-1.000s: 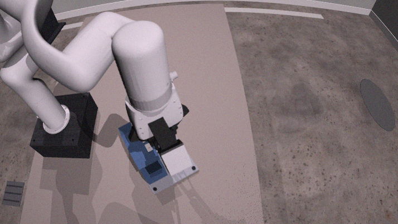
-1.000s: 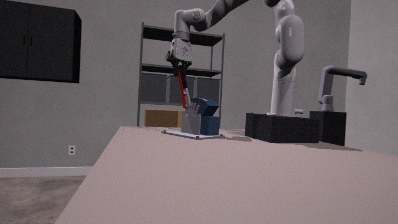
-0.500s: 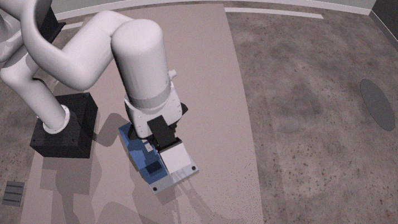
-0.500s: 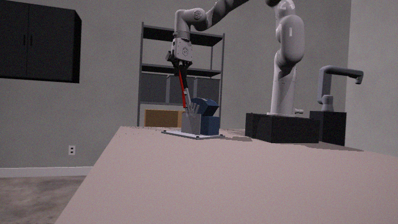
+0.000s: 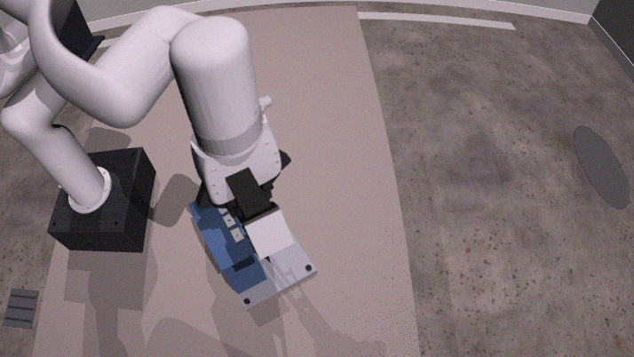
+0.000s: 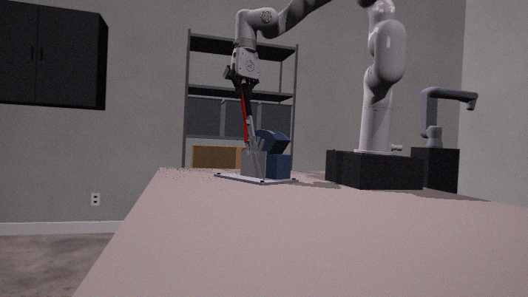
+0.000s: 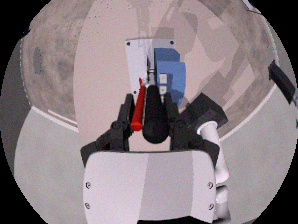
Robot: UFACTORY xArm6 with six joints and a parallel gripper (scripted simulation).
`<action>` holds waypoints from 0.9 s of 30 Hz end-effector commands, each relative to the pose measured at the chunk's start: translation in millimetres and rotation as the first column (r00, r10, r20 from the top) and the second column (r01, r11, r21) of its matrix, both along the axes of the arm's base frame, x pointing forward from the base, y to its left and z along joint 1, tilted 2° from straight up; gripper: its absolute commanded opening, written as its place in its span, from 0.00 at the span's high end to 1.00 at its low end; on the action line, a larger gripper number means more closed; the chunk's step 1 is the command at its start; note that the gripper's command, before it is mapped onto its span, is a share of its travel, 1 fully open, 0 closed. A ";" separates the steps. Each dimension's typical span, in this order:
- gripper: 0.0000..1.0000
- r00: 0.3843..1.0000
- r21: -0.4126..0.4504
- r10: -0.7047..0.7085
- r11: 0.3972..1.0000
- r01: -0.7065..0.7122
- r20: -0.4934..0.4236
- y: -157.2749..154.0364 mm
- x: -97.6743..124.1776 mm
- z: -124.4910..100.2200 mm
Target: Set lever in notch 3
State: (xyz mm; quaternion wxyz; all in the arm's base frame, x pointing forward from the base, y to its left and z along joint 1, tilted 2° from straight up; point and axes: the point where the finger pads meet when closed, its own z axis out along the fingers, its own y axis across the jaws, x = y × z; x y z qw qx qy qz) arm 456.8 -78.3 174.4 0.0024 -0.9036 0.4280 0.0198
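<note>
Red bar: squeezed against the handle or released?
Squeezed. In the wrist view the gripper is shut on the red bar and black handle together, the two lying pressed side by side.

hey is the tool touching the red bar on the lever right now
Touching. In the wrist view the tool is closed around the red bar and the black handle, with a finger pressed against the bar's side.

Red bar (image 6: 244, 118), blk handle (image 7: 154, 117), blue housing (image 5: 231, 253), white arm (image 5: 213, 80).
</note>
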 end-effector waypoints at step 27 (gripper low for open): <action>1.00 1.000 -0.001 0.000 1.000 0.000 0.005 39.8 -31.7 14.0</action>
